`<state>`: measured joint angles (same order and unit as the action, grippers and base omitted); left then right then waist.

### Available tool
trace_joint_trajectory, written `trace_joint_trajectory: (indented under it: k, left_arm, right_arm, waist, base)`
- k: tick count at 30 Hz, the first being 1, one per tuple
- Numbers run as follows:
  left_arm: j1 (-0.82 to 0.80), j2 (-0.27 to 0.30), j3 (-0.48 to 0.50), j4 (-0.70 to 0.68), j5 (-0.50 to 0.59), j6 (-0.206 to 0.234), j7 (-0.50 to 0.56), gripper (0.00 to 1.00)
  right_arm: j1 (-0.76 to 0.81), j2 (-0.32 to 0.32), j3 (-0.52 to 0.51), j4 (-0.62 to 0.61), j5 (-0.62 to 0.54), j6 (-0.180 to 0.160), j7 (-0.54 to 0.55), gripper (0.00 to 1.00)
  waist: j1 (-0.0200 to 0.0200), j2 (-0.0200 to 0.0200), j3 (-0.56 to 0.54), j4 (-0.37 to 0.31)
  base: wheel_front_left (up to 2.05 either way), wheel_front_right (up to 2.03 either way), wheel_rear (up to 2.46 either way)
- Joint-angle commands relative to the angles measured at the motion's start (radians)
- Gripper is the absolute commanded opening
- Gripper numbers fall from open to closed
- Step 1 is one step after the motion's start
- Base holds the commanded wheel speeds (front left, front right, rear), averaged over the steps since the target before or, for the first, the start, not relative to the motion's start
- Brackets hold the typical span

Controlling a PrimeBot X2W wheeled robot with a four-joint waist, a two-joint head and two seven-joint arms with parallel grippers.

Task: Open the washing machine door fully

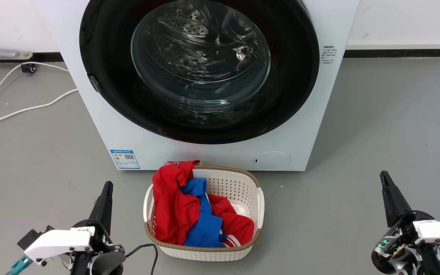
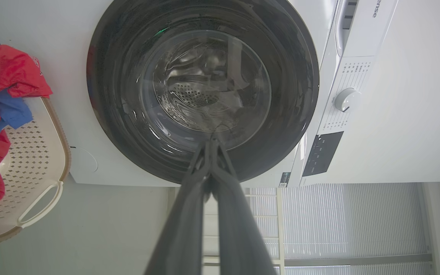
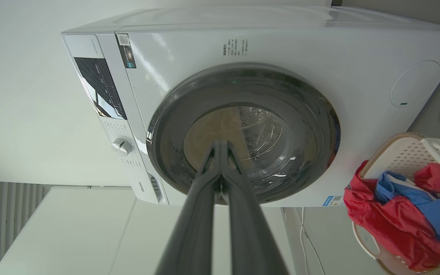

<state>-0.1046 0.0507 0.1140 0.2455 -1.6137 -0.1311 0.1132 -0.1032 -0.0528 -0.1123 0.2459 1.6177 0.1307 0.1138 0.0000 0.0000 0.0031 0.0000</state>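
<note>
Closest to me in the head view are my two grippers, low at either side. The left gripper [image 1: 107, 187] sits to the left of the basket and the right gripper [image 1: 384, 176] well off to its right, both pointing toward the washer. Each one's long dark fingers are pressed together at the tips with nothing between them. The wrist views confirm it: the left gripper [image 2: 212, 143] and the right gripper [image 3: 220, 147] each come to a single closed point.

Between them on the grey floor [image 1: 376, 126] stands a white perforated plastic laundry basket with a brown woven rim [image 1: 260, 198]. It holds a crumpled red garment [image 1: 172, 210] with a blue garment [image 1: 204, 223] lying over it. The basket sits just in front of the machine's base.

Behind it is the white front-loading washing machine body [image 1: 97, 126]. The washing machine door, a large round glossy black disc with a bulging clear glass centre [image 1: 201, 68], lies closed against the machine's front and spans nearly its full width. The perforated steel drum shows through the glass. Both grippers are well apart from the door [image 2: 201, 91], which shows head-on in both wrist views [image 3: 269, 133].

A small blue label [image 1: 125, 159] is stuck at the machine's lower left corner and a round white cover [image 1: 272, 160] sits at its lower right. A white cable [image 1: 21, 110] trails across the floor to the left.
</note>
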Motion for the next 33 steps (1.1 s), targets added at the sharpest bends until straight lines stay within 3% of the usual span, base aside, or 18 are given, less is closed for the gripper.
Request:
trace_joint_trajectory:
  k: [1, 12, 13, 15, 16, 17, 18, 25, 33]
  left_arm:
    - [-0.009, -0.001, 0.003, 0.001, 0.002, -0.003, 0.005, 0.0]
    - [-0.009, -0.001, 0.003, 0.001, 0.002, -0.003, 0.005, 0.0]
    - [0.0, 0.0, 0.0, 0.0, 0.0, 0.0, 0.0, 1.0]
    - [0.009, -0.002, -0.002, 0.011, 0.0, 0.001, -0.002, 1.0]
    - [0.019, -0.003, -0.003, 0.022, 0.0, 0.001, -0.003, 0.0]
    - [0.019, -0.003, -0.003, 0.022, 0.0, 0.001, -0.003, 0.0]
    - [0.026, -0.004, -0.005, 0.025, 0.001, 0.001, -0.005, 1.0]
    - [0.041, -0.003, -0.007, -0.003, 0.032, 0.001, -0.041, 1.0]
    - [0.046, -0.003, 0.023, -0.043, 0.172, 0.018, -0.079, 1.0]
  right_arm:
    - [-0.013, 0.002, -0.001, 0.001, -0.009, 0.0, 0.002, 0.0]
    - [-0.013, 0.002, -0.001, 0.001, -0.007, 0.0, 0.003, 0.0]
    - [0.0, 0.0, 0.0, 0.0, -0.003, 0.0, 0.0, 1.0]
    - [0.009, 0.001, 0.001, 0.012, -0.003, 0.0, -0.001, 1.0]
    - [0.019, 0.002, 0.001, 0.022, -0.003, 0.0, -0.001, 0.0]
    - [0.019, 0.002, 0.001, 0.022, -0.003, 0.0, -0.001, 0.0]
    - [0.025, 0.003, 0.002, 0.026, -0.004, -0.001, -0.003, 1.0]
    - [0.042, 0.003, -0.008, 0.011, -0.05, 0.0, -0.04, 1.0]
    - [0.054, 0.002, -0.038, -0.025, -0.179, 0.0, -0.078, 1.0]
  waist:
    - [0.0, 0.0, 0.0, 0.0]
    - [0.0, 0.0, 0.0, 0.0]
    - [0.0, 0.0, 0.0, 0.0]
    - [0.0, 0.0, 0.0, 0.0]
    - [0.0, 0.0, 0.0, 0.0]
    - [0.0, 0.0, 0.0, 0.0]
    - [0.0, 0.0, 0.0, 0.0]
    - [0.0, 0.0, 0.001, 0.0]
    - [0.0, 0.0, 0.001, 0.002]
  base:
    - [0.0, 0.0, 0.0]
    - [0.0, 0.0, 0.0]
    - [0.0, 0.0, 0.0]
    - [0.0, 0.0, 0.0]
    - [0.0, 0.0, 0.0]
    - [0.0, 0.0, 0.0]
    - [0.0, 0.0, 0.0]
    - [0.0, 0.0, 0.0]
    - [0.0, 0.0, 0.0]
